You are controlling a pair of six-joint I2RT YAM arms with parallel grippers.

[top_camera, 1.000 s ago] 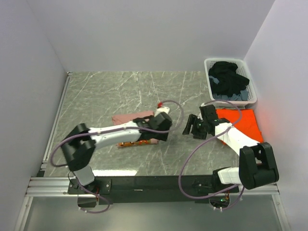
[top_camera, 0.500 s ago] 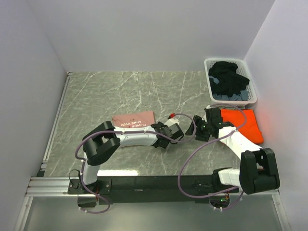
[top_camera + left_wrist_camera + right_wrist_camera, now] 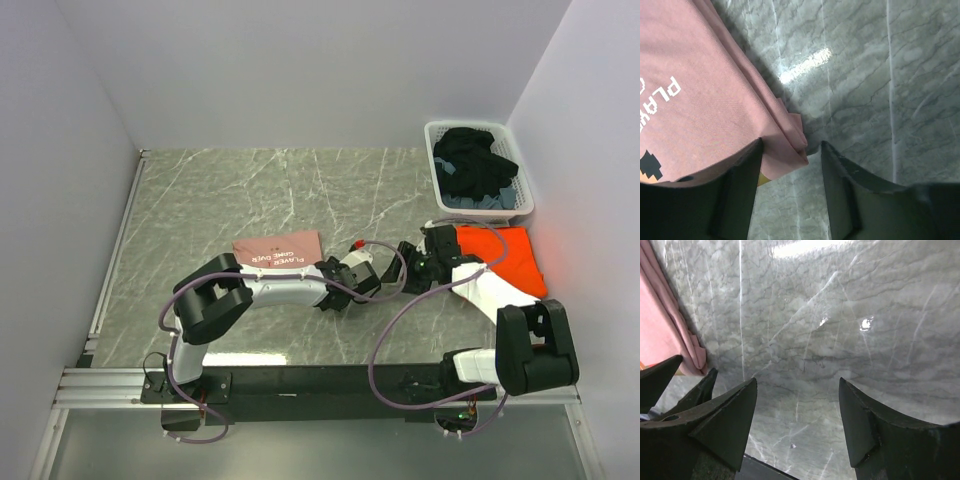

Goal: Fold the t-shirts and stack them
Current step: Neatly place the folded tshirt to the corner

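Left gripper (image 3: 791,145): jaws apart, astride near right corner of pink tee (image 3: 705,100).
Right gripper (image 3: 797,382): wide, above table (image 3: 850,315).
Orange tee (image 3: 510,258): right side.

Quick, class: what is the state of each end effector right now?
Left end effector: open around the folded corner of the pink tee, not clamped.
Right end effector: open, empty, above the table.

Pink tee (image 3: 278,250) near edge hidden under left arm (image 3: 285,288); orange tee (image 3: 510,250) partly behind right arm (image 3: 495,292)
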